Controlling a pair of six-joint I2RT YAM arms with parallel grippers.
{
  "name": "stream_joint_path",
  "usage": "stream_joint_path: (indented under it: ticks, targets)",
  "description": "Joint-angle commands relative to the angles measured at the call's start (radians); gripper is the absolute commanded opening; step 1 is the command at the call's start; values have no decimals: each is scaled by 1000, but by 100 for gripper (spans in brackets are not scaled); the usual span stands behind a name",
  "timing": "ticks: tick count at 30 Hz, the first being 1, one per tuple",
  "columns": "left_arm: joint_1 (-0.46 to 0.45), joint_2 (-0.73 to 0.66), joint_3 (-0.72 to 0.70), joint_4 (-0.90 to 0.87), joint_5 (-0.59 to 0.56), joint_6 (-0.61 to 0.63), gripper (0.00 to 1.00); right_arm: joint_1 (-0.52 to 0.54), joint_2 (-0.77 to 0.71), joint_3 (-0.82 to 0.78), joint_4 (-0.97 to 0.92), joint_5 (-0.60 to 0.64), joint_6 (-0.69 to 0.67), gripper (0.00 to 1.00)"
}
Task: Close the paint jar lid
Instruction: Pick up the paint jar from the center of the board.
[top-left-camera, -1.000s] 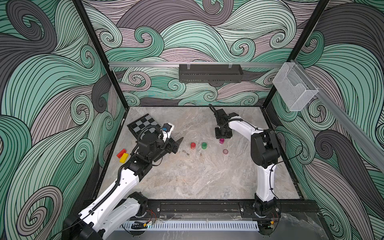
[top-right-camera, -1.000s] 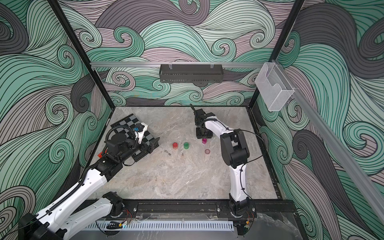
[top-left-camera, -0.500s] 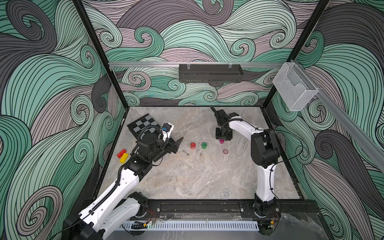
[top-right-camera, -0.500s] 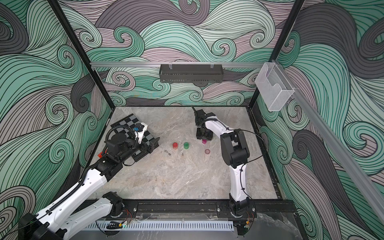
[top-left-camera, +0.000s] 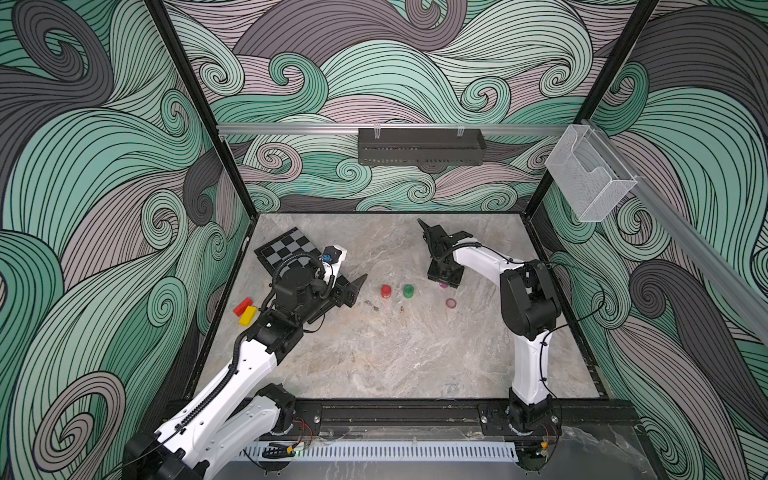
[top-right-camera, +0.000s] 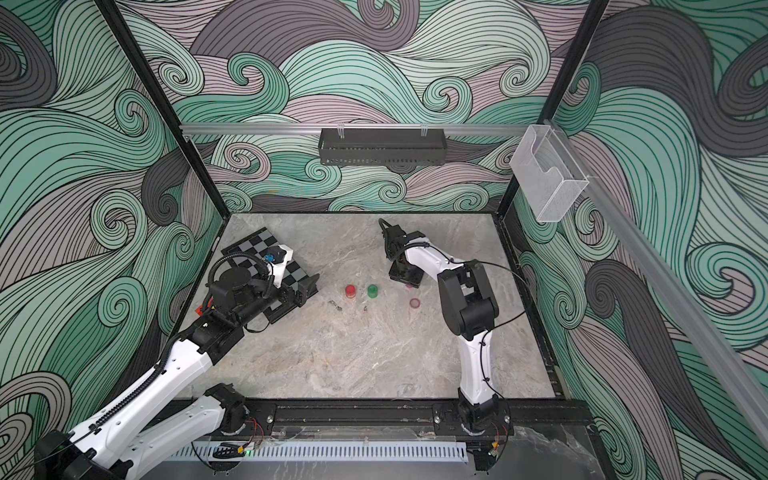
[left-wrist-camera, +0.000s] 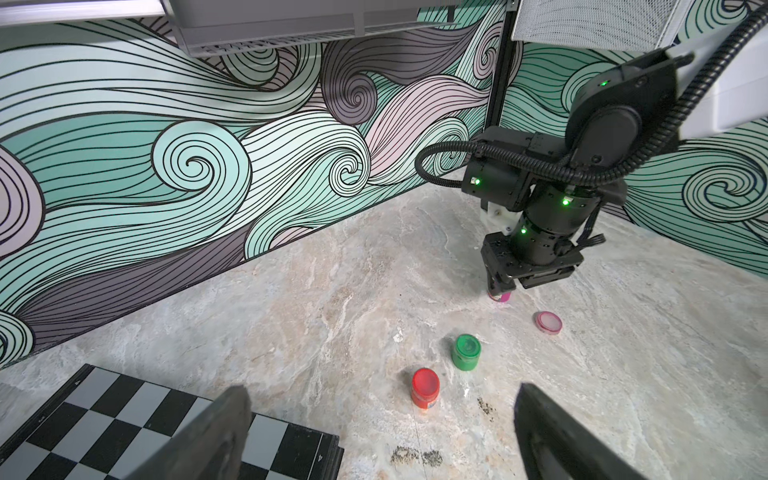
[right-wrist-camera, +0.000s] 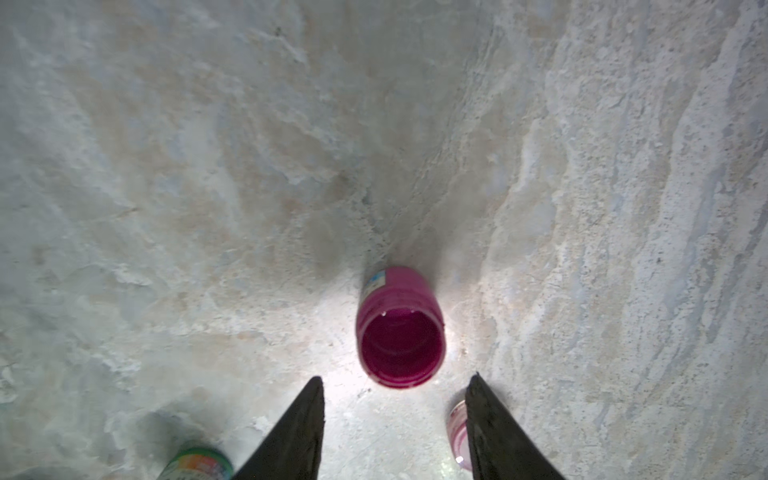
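Magenta jar (right-wrist-camera: 401, 328) stands free as the right hand (right-wrist-camera: 395, 376) has widened.

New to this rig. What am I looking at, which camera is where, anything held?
Two robot arms with two-finger grippers work at a marble table. Both top views look down from overhead; each wrist view comes from a camera on an arm. On the table: an open magenta jar, a pink lid loose beside it, a capped red jar and green jar, a chessboard, a red block and yellow block. The right gripper is right at the magenta jar, jaws apart; the left gripper is open too. Nothing is held.
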Motion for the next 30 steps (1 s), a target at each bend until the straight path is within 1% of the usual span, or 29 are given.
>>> stream_joint_path:
  ticks: [1, 4, 6, 10, 17, 30]
  targets:
    - [-1, -17, 35, 24, 15, -16, 99, -1, 18, 51, 35, 50, 59, 55]
    - [0, -19, 33, 23, 16, -17, 99, -2, 22, 47, 21, 99, 66, 54]
    - [0, -19, 33, 26, 17, -16, 99, -4, 26, 44, 21, 105, 63, 54]
    - [-1, -14, 34, 27, 24, -19, 99, -11, 44, 44, 21, 81, 71, 54]
    - [0, -8, 33, 27, 28, -21, 99, -21, 63, 61, 21, 74, 76, 53]
    - [0, -3, 34, 27, 28, -21, 99, -36, 104, 65, 21, 33, 86, 46]
